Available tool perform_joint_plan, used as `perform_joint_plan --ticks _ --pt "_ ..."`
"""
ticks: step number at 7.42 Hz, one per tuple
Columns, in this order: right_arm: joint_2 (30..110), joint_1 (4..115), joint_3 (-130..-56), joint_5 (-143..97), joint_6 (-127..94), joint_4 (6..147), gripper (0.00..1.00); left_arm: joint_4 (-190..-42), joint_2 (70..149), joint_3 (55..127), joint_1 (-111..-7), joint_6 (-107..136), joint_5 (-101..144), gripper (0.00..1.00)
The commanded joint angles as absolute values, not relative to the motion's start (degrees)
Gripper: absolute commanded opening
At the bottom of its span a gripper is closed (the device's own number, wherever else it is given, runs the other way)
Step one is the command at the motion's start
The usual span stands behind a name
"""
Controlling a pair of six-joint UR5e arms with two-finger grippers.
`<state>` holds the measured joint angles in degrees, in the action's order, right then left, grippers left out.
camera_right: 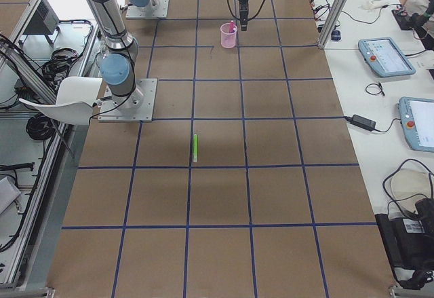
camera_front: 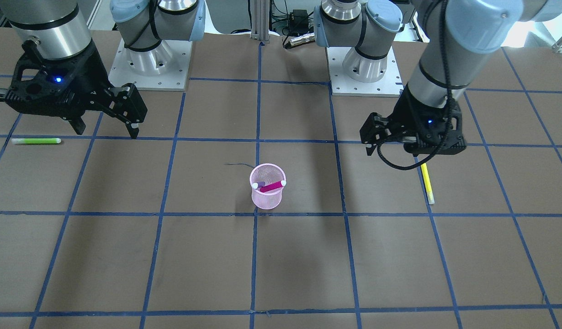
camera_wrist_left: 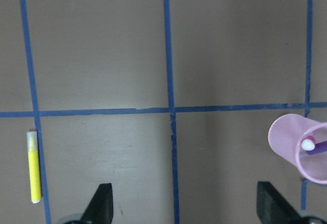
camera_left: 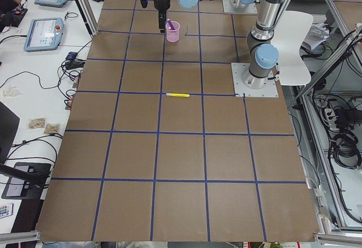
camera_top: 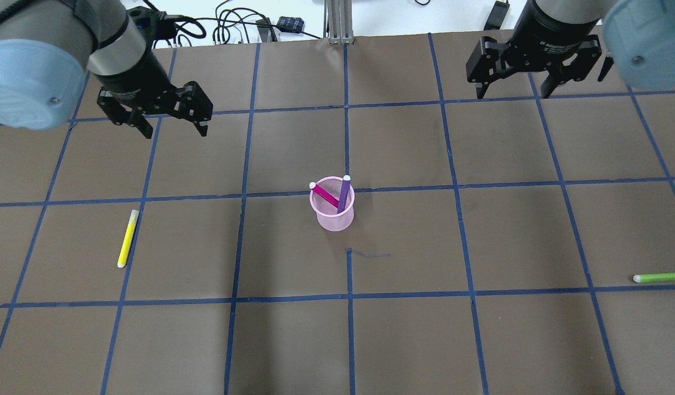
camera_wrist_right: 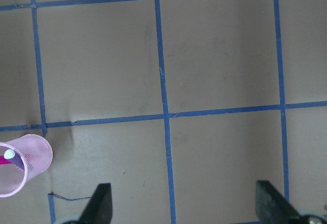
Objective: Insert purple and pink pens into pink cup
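The pink mesh cup (camera_top: 332, 216) stands upright at the table's middle, also in the front view (camera_front: 267, 197). The pink pen (camera_top: 325, 196) and the purple pen (camera_top: 344, 193) both stand tilted inside it, crossing, white caps up. In the front view the pink pen (camera_front: 273, 186) lies across the purple pen (camera_front: 259, 184). My left gripper (camera_top: 173, 127) is open and empty, high and far left of the cup. My right gripper (camera_top: 512, 89) is open and empty, far back right. The cup shows at the edge of the left wrist view (camera_wrist_left: 302, 147) and the right wrist view (camera_wrist_right: 23, 165).
A yellow pen (camera_top: 127, 239) lies on the table at my left, below the left gripper. A green pen (camera_top: 660, 277) lies at the far right edge. The brown table surface (camera_top: 403, 329) carries a blue tape grid. Arm bases (camera_front: 151, 57) stand at the back.
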<state>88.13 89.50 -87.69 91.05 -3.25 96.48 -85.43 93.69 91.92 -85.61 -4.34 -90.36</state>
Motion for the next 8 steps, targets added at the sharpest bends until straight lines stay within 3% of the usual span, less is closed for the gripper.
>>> perform_joint_plan --ticks 1,8 --pt "87.2 89.6 -84.3 91.8 -3.4 91.4 1.0 -92.4 89.1 93.2 -83.8 -5.3 -91.5 1.0" --pt "87.0 90.2 -84.2 91.1 -3.6 89.9 1.0 -92.2 85.3 96.9 -87.5 -1.8 -91.3 1.0"
